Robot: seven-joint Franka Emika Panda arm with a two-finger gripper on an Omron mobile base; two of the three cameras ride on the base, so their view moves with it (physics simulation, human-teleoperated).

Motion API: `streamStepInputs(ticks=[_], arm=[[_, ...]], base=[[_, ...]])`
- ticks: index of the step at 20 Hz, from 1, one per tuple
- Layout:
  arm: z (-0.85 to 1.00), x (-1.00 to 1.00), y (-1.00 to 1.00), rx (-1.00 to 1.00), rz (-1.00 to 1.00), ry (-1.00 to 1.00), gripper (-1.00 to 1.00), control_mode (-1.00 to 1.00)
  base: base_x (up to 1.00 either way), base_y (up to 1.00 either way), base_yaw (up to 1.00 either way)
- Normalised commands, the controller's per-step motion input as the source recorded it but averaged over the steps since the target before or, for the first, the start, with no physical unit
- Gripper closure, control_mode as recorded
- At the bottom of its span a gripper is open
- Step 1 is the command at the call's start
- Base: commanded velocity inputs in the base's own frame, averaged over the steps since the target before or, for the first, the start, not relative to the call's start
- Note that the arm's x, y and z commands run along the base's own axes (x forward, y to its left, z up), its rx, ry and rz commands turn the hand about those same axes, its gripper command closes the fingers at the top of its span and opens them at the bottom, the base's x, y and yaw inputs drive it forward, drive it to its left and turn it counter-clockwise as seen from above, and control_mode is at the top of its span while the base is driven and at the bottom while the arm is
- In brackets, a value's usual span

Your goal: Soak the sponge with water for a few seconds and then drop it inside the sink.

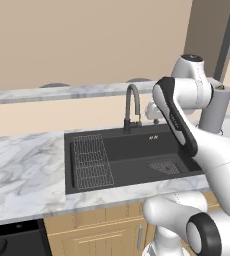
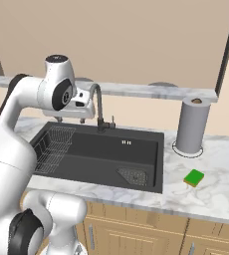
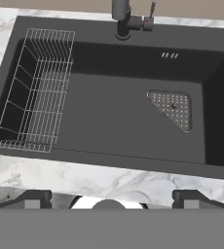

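The sponge (image 2: 193,178), a small green block, lies flat on the marble counter to the right of the sink (image 2: 91,149), near the front edge. My gripper (image 2: 70,120) hangs over the left half of the dark basin (image 3: 109,116), beside the gooseneck faucet (image 2: 99,107). It is open, its fingertips (image 3: 33,197) stand wide apart, and nothing is between them. The sponge is well off to the right of the gripper, apart from it. The water is out of view. A wire rack (image 3: 33,92) sits at the basin's left end, and a mesh drain (image 3: 172,108) at its right.
A grey paper-towel roll (image 2: 191,124) stands upright on the counter behind the sponge. A raised marble ledge (image 1: 62,92) runs behind the sink. Marble counter (image 1: 22,165) stretches left of the basin. My own arm (image 1: 179,125) crosses above the basin's right end.
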Motion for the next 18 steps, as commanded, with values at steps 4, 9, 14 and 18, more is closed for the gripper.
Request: streamStepInputs(ticks=[4,9,14,18], arm=[[0.0,-0.03,-0.27,0.0,0.0,0.0,-1.0,-1.0],[0.0,0.0,-0.24,0.0,0.0,0.0,-1.0,-1.0],[0.0,-0.05,-0.09,0.0,-0.01,0.0,-1.0,-1.0],[0.0,-0.1,-0.02,0.0,-0.04,0.0,-1.0,-1.0]], base=[[0.0,0.0,0.0],[0.0,0.0,0.0],[0.0,0.0,0.0],[0.0,0.0,0.0]])
